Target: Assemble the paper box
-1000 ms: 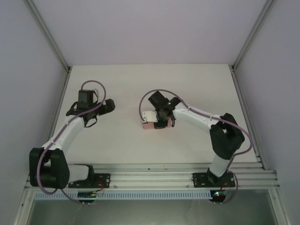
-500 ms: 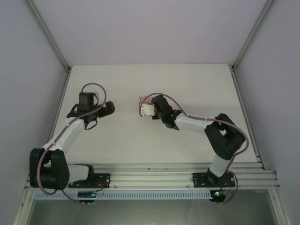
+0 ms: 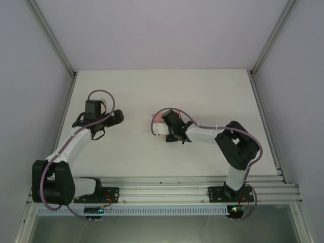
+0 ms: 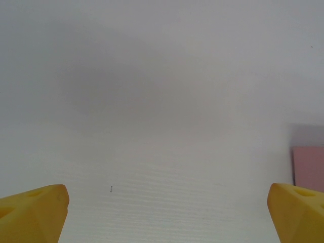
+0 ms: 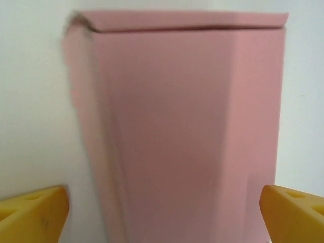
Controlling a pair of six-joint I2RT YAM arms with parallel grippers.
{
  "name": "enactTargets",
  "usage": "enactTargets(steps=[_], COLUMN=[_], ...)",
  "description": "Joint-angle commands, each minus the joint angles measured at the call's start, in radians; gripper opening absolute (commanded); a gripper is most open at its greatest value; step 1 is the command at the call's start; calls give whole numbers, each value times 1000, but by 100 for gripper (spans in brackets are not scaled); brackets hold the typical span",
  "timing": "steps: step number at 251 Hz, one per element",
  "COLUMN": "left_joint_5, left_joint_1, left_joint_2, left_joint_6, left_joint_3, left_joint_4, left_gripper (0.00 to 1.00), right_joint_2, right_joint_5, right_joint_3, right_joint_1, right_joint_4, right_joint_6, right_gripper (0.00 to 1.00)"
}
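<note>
The pink thin-card paper box (image 5: 182, 126) lies near the middle of the white table (image 3: 217, 91), already a flat rectangular shape with a fold line across its far end. The step in hand is therefore judged to be final closing or pressing. The right claw (image 5: 162, 216) stands wide open astride the box, its yellow fingertips (image 5: 33, 210) clear of the card and gripping nothing; the next move calls for closing squarely without crushing. The left claw (image 4: 162, 212) is likewise spread wide and empty, the box off to its right.
</note>
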Motion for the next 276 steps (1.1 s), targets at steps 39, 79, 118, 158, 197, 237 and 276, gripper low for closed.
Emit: enactTargets(steps=[39,79,118,158,197,237,276], left_joint_5=[-25,-67,-220,-377,-390,-267,-164], left_joint_1=[8,6,7,15,20,62,189], left_joint_2=[-20,-68,-126,-78,52,199,249], left_joint_6=[34,60,143,244,415,447,314], left_joint_3=[-11,-70,-203,-299,-407,-448,-525], left_joint_4=[26,127,356,616,989,1186,1333], left_gripper=[100,100,100,100,100,100,100], right_joint_2=[-236,-445,-653,-658,-513,-317,-196], right_joint_5=[-193,-230,-98,-93,-268,-321,-532], right_joint_3=[109,14,-281,-531,-691,-734,-709], right_joint_1=[-19,-171,-415,-593,-695,-741,-889], right_joint_4=[-376,-246,102,395,776,1042,1134], right_joint_6=[293,591,858,886,880,895,1015], right_gripper=[99,98,99,99,99,98,99])
